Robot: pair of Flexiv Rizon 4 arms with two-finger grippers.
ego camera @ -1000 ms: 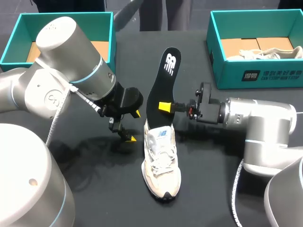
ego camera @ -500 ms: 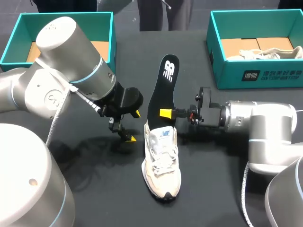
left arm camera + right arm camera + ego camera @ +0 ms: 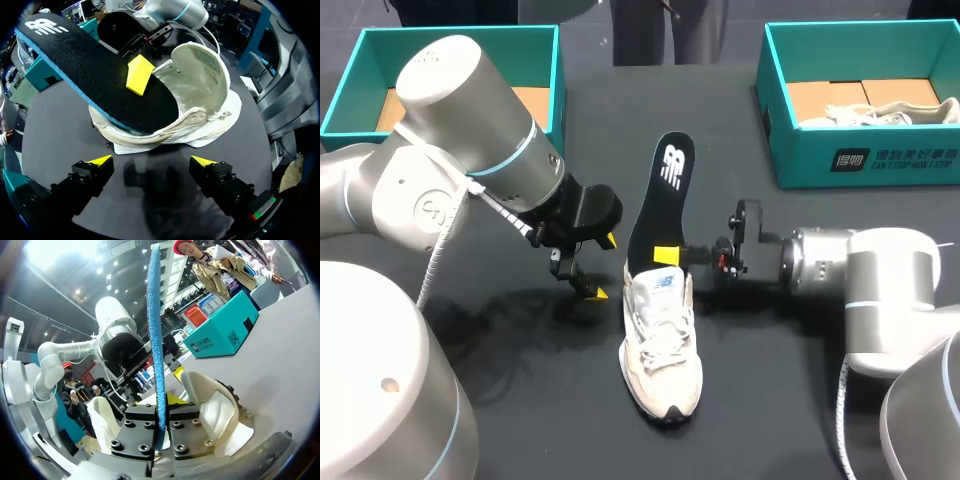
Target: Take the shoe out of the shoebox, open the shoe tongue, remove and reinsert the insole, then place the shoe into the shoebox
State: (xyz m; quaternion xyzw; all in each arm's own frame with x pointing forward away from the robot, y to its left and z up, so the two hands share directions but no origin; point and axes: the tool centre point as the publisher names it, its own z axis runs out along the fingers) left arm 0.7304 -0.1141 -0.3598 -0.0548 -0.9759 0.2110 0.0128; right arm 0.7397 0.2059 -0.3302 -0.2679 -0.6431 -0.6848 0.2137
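A cream sneaker [image 3: 660, 345] lies on the black table, toe toward the near edge, tongue pulled up. The black insole [image 3: 661, 195] slants up out of its opening, its lower end inside the shoe. My right gripper [image 3: 670, 257] comes in from the right and is shut on the insole just above the shoe's collar. In the right wrist view the insole's blue edge [image 3: 155, 325] stands pinched between the jaws of that gripper [image 3: 161, 415], over the shoe [image 3: 212, 407]. My left gripper [image 3: 601, 267] hangs open left of the shoe. Its wrist view shows the shoe [image 3: 200, 95] and insole [image 3: 90, 70] ahead of it [image 3: 152, 161].
A teal shoebox [image 3: 470, 32] stands at the back left behind my left arm. A second teal shoebox [image 3: 865, 165] at the back right holds another pale shoe [image 3: 885, 113]. Black tabletop lies open around the sneaker's toe.
My right gripper has carried the insole down and nearer, pushing its lower end further into the shoe. The left arm has not moved.
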